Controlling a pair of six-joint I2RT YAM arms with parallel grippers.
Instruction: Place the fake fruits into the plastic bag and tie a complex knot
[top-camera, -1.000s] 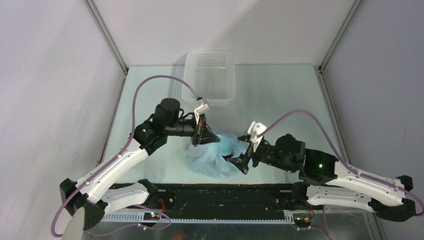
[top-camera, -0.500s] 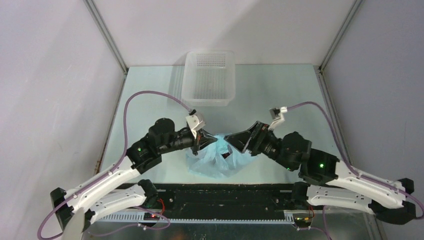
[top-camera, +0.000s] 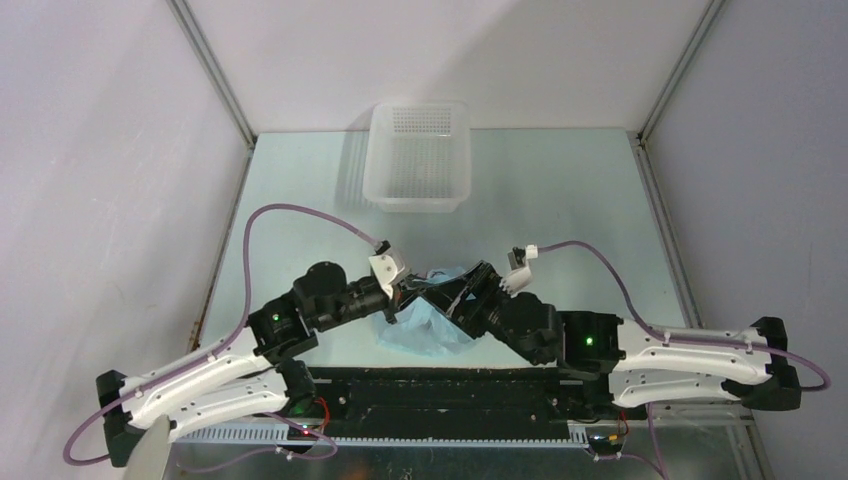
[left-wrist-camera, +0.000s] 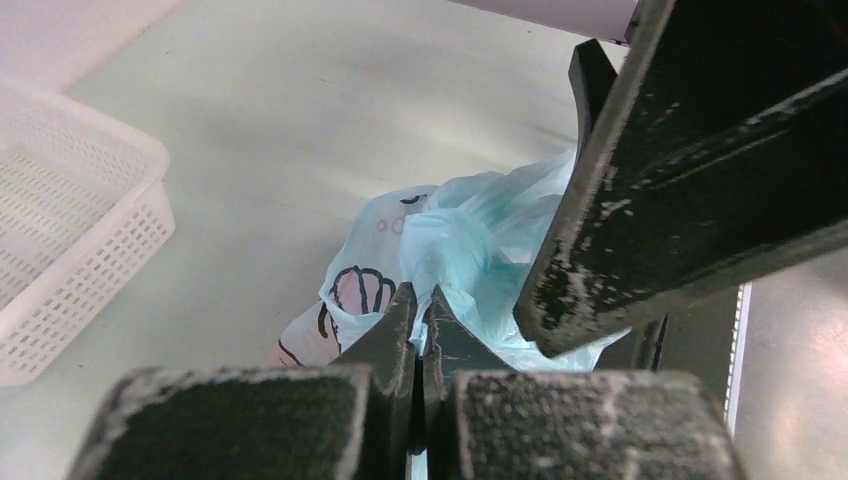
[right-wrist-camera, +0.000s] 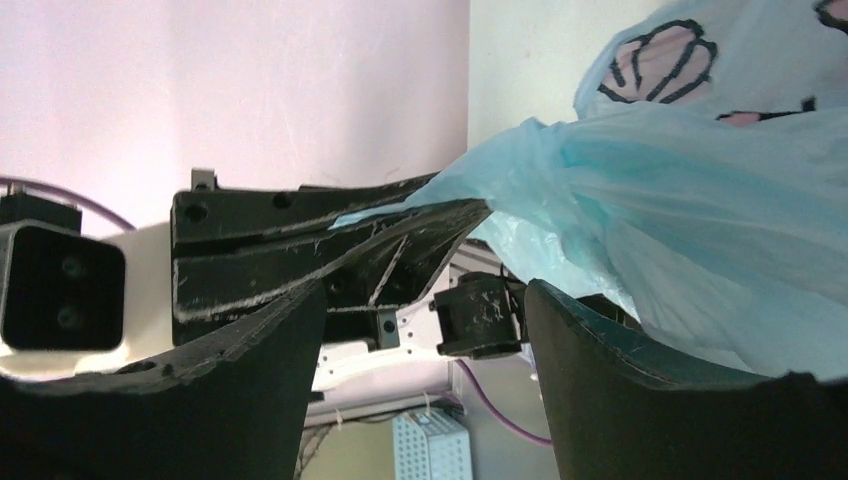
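At the near edge of the tabletop (top-camera: 560, 190), both arms are angled inward so that their ends meet just ahead of the bases. The left fingers (top-camera: 403, 292) are pressed fully together, and a thin strand of light-blue plastic is clamped between their tips. This is confirmed in the right wrist view, where the strand is seen entering the closed tips. The right fingers (top-camera: 455, 292) are spread wide and nothing is gripped by them. In the right wrist view they are seen to straddle the left fingers, one to each side. The bag's plastic lies close against one of them, but whether contact is made there cannot be told.

The plastic bag (top-camera: 430, 330) is located beneath the two sets of fingers and rests on the tabletop near its front centre, showing on both their near and far sides. From the clamped strand the plastic is stretched taut into a bunched gathering (right-wrist-camera: 520, 150), from which the body of the bag widens out. Pink shell prints outlined in black are shown on the bag's side. In the left wrist view, one of the right fingers is seen crossing close over the bag, to the right of the left fingertips. The contents of the bag cannot be made out.

Farther back, well apart from the bag and both arms, a white perforated basket (top-camera: 418, 205) is set at the far edge of the tabletop.
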